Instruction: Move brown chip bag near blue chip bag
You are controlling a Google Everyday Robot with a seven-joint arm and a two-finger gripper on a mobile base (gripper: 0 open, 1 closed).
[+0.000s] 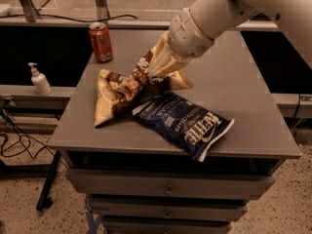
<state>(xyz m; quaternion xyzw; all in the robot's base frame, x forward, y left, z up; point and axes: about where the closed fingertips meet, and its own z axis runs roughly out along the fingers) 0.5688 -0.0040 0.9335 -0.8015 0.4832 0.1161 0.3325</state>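
Observation:
The brown chip bag (pixel 117 94), dark brown in the middle with tan ends, lies crumpled on the grey table (pixel 243 96), its right end lifted. My gripper (pixel 155 74) reaches down from the upper right and is opening at that raised right end. The blue chip bag (pixel 187 123), navy with white "Kettle" lettering, lies just right of and below the brown bag, touching its lower edge and reaching the table's front edge.
A red soda can (pixel 101 42) stands at the table's back left corner. A white pump bottle (pixel 39 79) stands on a lower ledge to the left. Drawers (pixel 168 191) sit under the tabletop. Cables lie on the floor at left.

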